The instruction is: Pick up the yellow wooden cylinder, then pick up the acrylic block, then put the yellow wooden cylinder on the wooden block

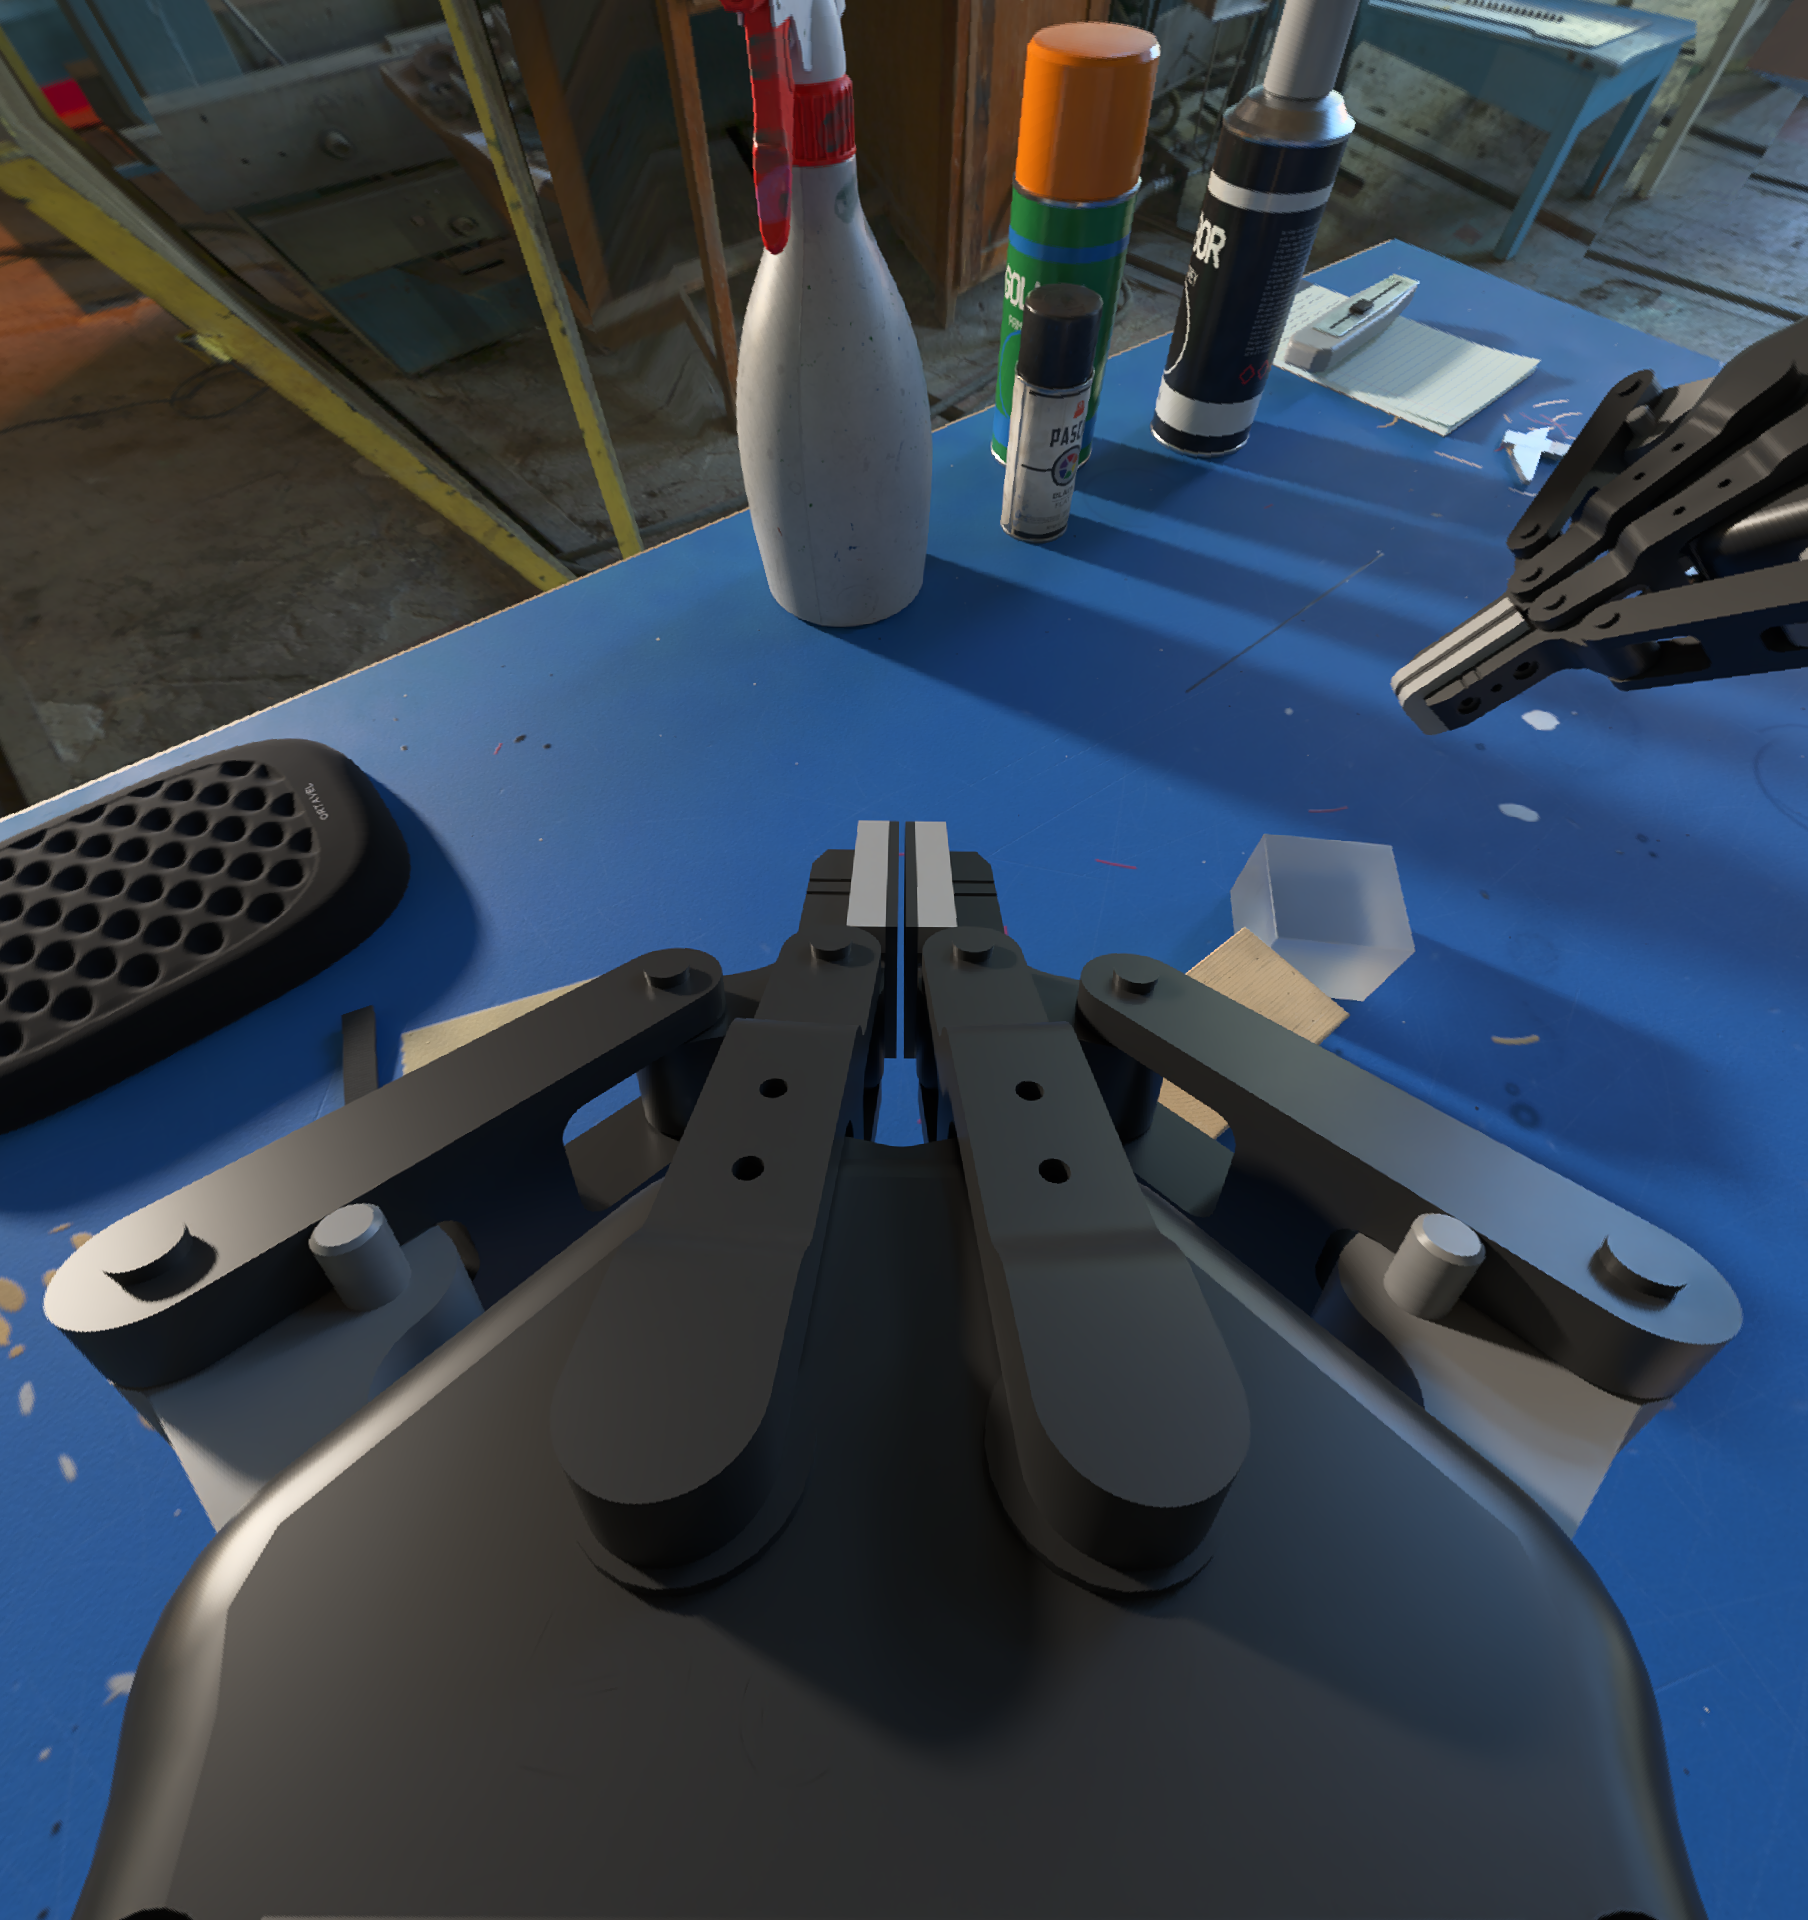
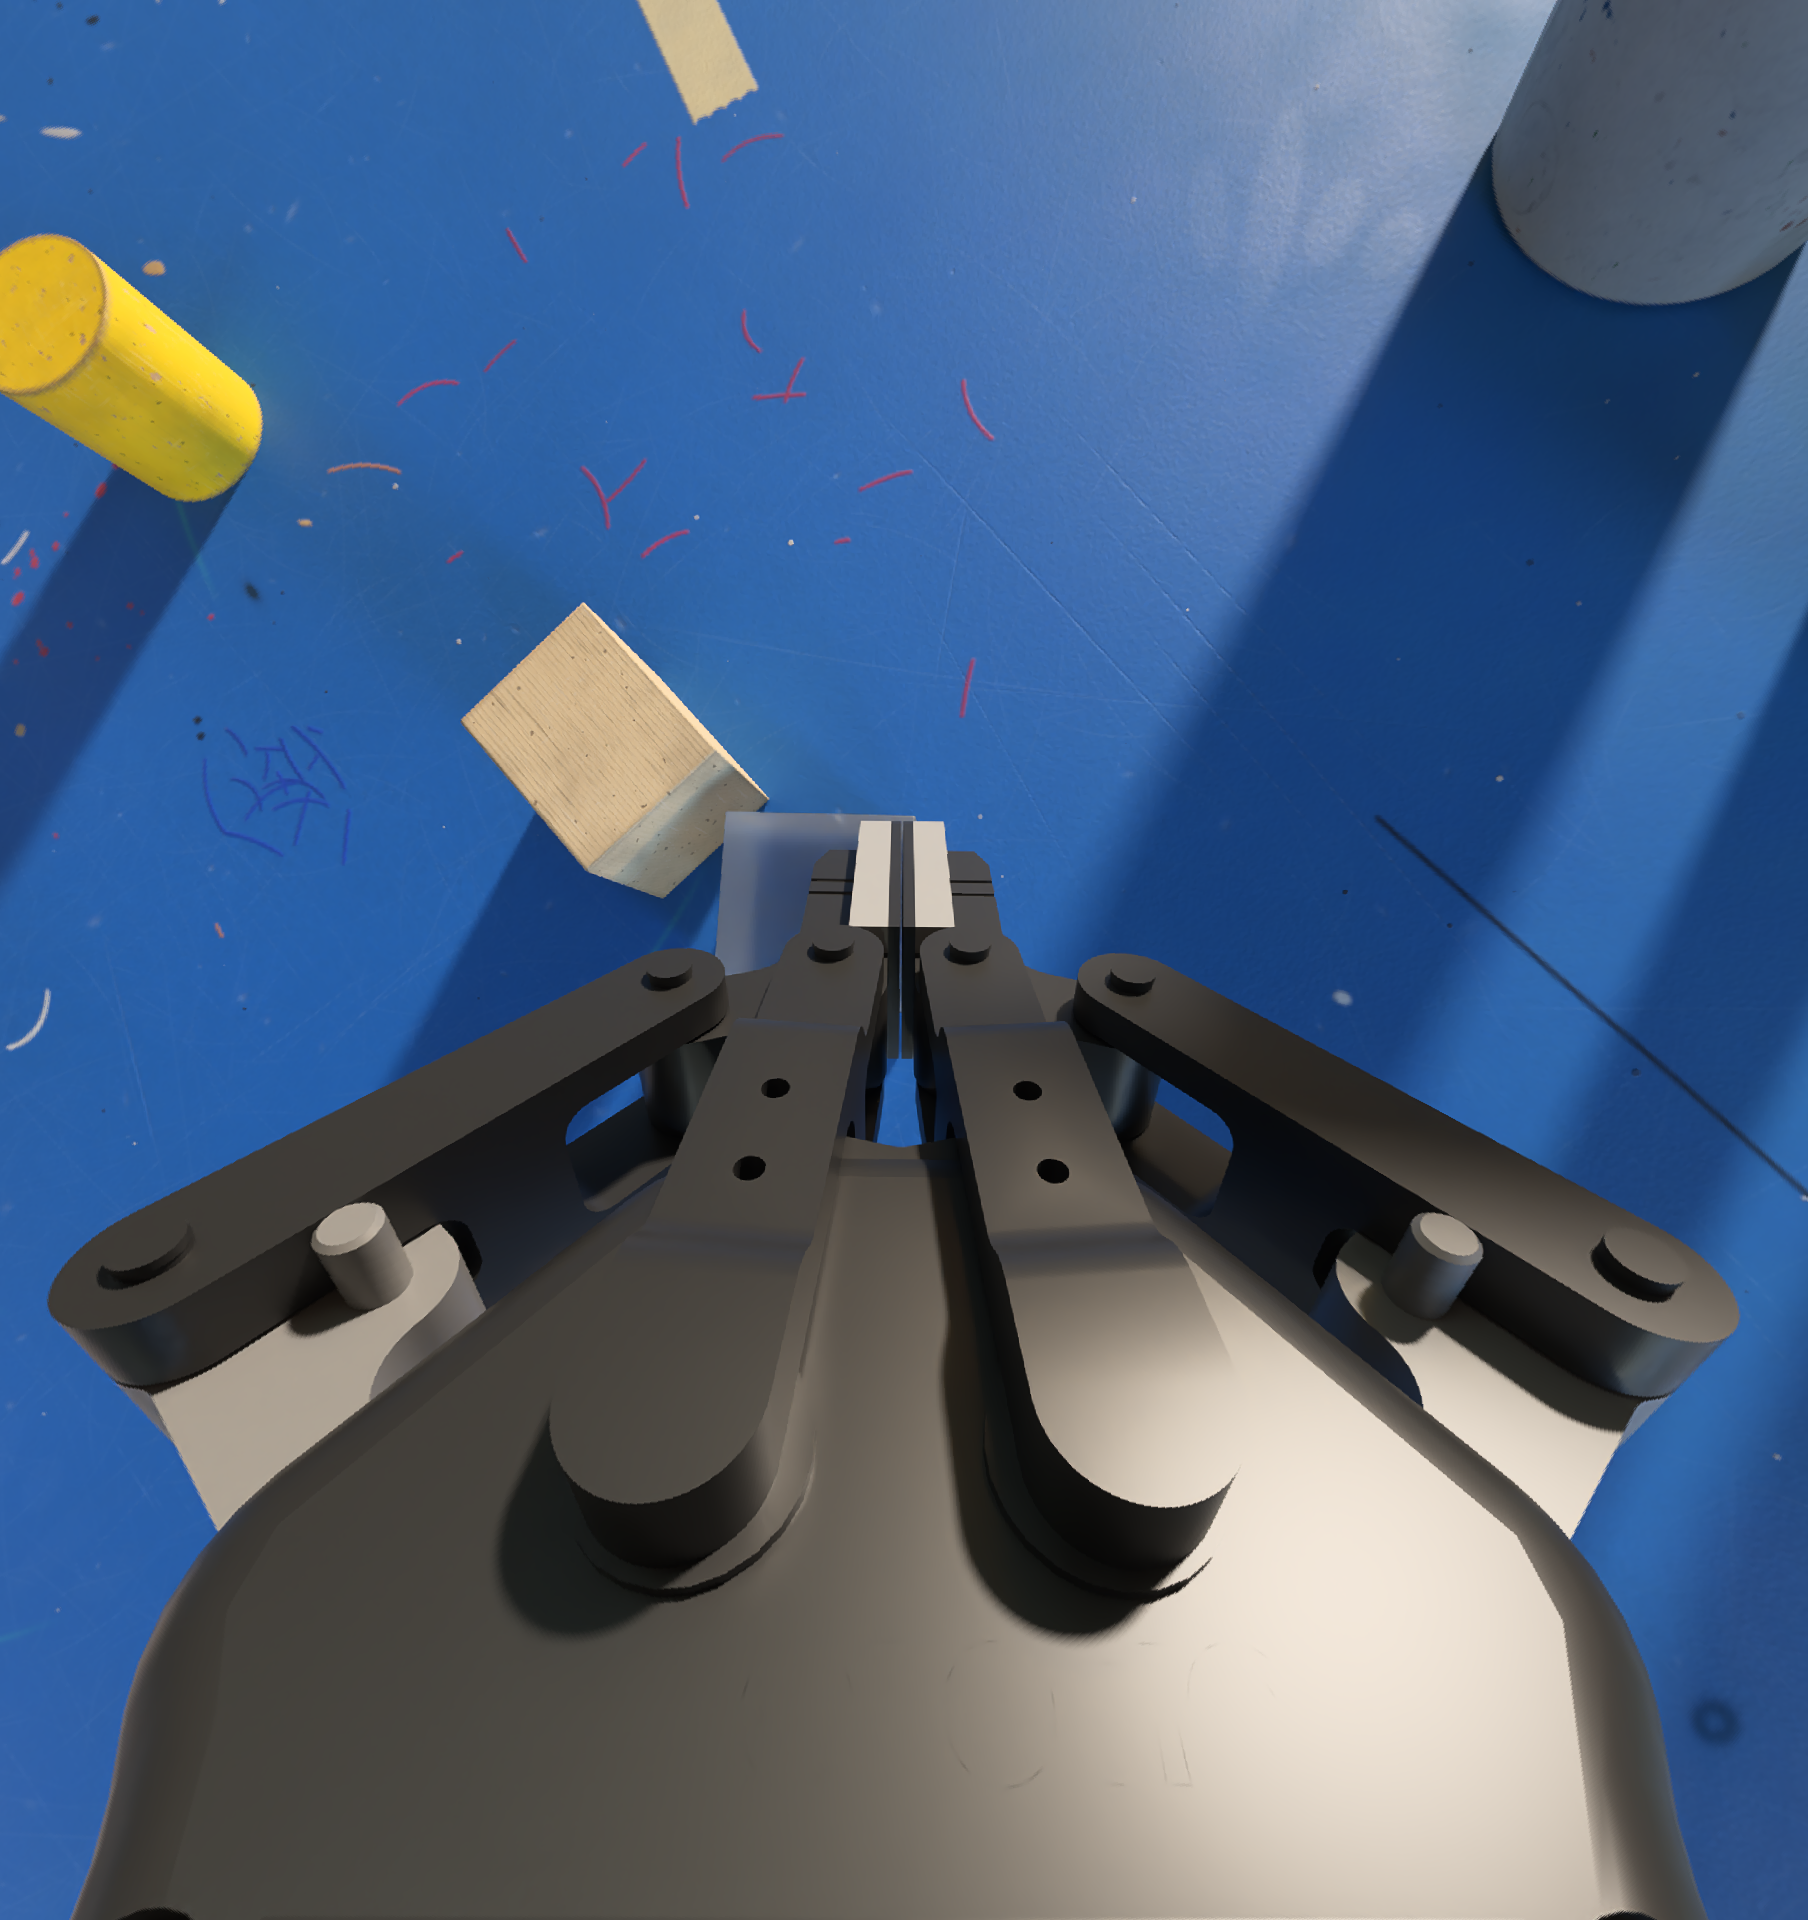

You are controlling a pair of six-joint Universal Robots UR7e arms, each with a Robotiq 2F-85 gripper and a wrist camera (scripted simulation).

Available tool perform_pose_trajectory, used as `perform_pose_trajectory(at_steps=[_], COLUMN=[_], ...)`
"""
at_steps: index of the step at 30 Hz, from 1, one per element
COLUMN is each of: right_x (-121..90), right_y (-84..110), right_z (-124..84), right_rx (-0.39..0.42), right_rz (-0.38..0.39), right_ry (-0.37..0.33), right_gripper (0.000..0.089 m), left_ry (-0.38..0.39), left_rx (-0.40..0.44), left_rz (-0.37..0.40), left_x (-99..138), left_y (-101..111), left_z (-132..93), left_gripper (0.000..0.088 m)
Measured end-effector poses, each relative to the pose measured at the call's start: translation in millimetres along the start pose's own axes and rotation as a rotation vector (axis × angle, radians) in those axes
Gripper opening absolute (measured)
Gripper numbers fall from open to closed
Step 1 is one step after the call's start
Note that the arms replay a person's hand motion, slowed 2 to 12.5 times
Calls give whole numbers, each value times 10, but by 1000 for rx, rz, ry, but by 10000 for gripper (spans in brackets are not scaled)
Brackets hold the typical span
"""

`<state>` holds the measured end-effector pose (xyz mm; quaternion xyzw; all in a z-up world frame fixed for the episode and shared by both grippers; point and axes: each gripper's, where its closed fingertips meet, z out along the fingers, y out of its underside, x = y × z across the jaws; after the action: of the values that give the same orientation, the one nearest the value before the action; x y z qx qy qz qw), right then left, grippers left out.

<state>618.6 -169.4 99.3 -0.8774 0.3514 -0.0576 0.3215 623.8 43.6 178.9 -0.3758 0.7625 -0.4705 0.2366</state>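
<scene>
The yellow wooden cylinder [image 2: 110,366] stands upright on the blue table at the upper left of the right wrist view. The wooden block [image 2: 609,750] lies nearer the middle, and it also shows in the left wrist view [image 1: 1264,982], partly hidden behind my left gripper's links. The clear acrylic block [image 1: 1321,914] sits against it; in the right wrist view it [image 2: 765,883] is mostly hidden behind my fingers. My left gripper [image 1: 901,873] is shut and empty above the table. My right gripper [image 2: 901,873] is shut and empty above the acrylic block; it also shows in the left wrist view [image 1: 1440,691].
A white spray bottle [image 1: 838,416], an orange-capped green can [image 1: 1071,208], a small can [image 1: 1051,416] and a dark can [image 1: 1253,260] stand at the far table edge. A black perforated pad [image 1: 141,914] lies left. A notepad [image 1: 1419,358] lies far right. A tape strip [image 2: 700,57] lies on the table.
</scene>
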Motion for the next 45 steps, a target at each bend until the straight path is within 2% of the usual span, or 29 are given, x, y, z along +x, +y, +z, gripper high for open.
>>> perform_pose_trajectory(at_steps=[14,29,45], right_x=[-96,-9,59], right_y=[-64,-71,-62], right_z=[-140,-250,-342], right_rx=[37,65,86], right_rz=[-54,-111,-180], right_ry=[1,42,70], right_gripper=[4,3,14], left_ry=[-64,-46,-78], left_rx=[11,86,105], left_rz=[4,8,57], left_x=[-107,-32,53], left_y=[-15,-157,-245], left_z=[-190,-364,-562], left_gripper=[106,132,199])
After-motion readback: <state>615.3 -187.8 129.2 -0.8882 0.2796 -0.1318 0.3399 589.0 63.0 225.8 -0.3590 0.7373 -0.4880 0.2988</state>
